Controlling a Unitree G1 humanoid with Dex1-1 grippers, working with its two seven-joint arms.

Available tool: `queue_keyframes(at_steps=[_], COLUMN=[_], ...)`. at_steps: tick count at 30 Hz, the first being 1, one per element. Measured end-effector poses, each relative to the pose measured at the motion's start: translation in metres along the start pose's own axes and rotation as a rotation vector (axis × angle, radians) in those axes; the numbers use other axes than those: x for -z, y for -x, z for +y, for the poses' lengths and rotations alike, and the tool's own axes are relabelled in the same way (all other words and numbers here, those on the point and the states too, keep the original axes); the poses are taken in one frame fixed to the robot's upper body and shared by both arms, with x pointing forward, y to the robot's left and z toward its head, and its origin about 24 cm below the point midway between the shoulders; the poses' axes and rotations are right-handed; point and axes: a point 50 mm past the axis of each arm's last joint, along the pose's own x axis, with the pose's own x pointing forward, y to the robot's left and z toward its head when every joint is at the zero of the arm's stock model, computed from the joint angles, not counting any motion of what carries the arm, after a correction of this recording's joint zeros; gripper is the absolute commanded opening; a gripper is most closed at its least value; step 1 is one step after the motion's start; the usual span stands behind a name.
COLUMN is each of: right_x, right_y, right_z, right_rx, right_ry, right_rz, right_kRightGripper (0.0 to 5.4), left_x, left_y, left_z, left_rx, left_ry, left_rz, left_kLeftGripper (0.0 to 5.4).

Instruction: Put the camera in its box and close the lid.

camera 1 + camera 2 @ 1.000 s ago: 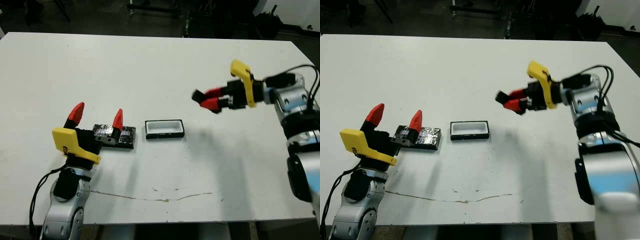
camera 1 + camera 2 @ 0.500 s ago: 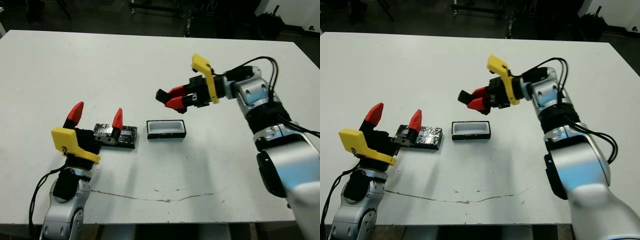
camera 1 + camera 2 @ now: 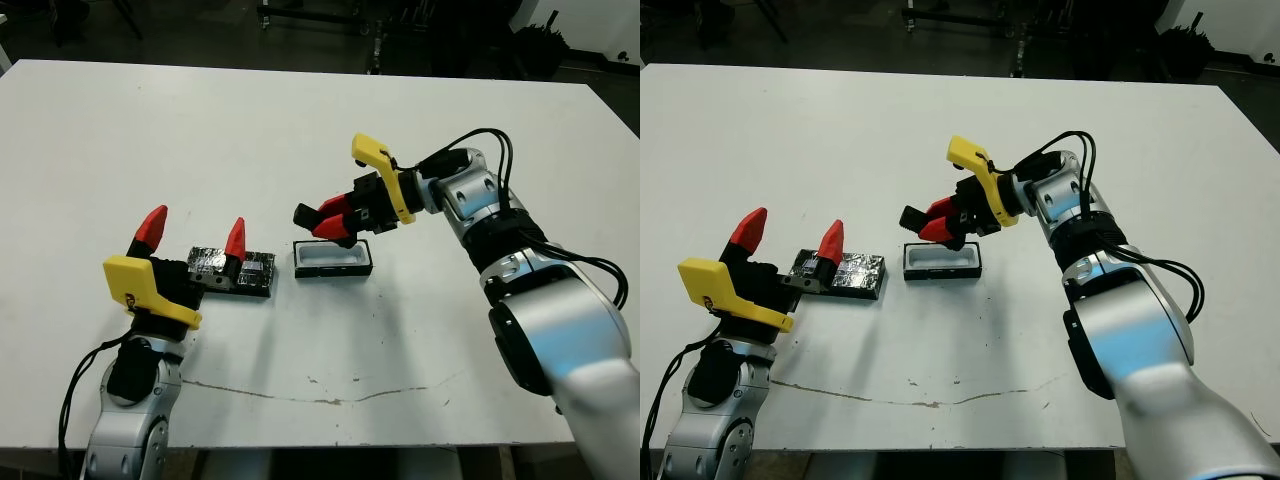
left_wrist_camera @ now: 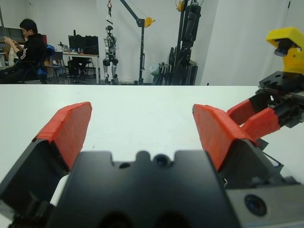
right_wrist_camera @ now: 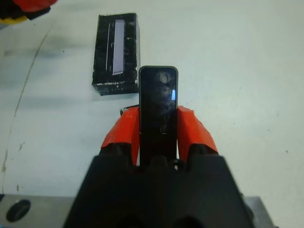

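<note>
1. The right gripper (image 3: 335, 220) is clamping the camera (image 5: 158, 102) between its two red fingers, holding it in the air near frame centre, just above the box (image 3: 333, 259).
2. The camera is looking rigid, light and glossy, so probably slippery; gripping its long side edges, as now, is sparing the shiny face.
3. The left gripper (image 3: 195, 238) is hovering wide open and empty at lower left, over the lid (image 3: 255, 272).
4. The box is sitting open, white lining showing, just right of the lid.
</note>
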Motion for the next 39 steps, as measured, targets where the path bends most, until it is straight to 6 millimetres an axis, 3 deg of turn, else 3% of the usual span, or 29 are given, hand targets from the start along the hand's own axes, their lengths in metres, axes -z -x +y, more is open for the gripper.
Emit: queue_keyframes(at_steps=[39], right_x=[0.016], right_y=[-0.009], right_z=[0.005], right_rx=[-0.035], right_ry=[0.102], right_rz=[0.15], right_kRightGripper=[1.68], left_x=[0.0], left_y=[0.001], left_z=[0.001], left_rx=[0.006], left_ry=[0.009], left_rz=[0.002], left_kLeftGripper=[5.4])
